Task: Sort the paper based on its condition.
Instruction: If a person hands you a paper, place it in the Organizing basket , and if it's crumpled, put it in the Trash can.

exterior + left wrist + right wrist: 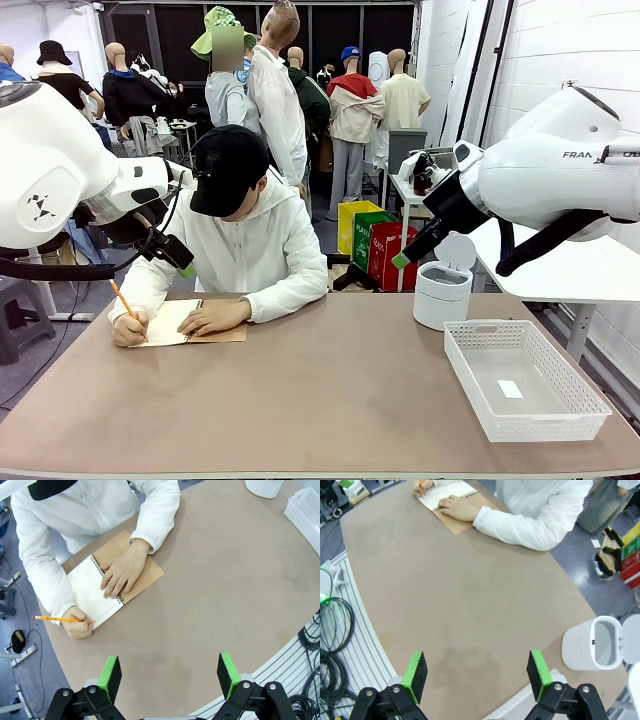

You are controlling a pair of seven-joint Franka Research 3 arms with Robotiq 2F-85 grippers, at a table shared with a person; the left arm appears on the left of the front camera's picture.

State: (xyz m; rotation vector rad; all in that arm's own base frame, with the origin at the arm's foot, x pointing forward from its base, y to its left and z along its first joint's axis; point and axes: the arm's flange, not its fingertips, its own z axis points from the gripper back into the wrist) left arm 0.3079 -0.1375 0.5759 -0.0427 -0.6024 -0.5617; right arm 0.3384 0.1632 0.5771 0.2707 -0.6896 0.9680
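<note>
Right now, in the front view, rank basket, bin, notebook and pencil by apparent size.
1. basket, though it is nearest the camera.
2. notebook and bin look alike: unranked.
3. pencil.

The right arm bears the partly hidden lettering "FRAN".

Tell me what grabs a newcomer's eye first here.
The person at the table's far left, writing in a spiral notebook with an orange pencil. Then the white mesh basket at the near right, with a white bin behind it. The left gripper and right gripper hover open above the table.
</note>
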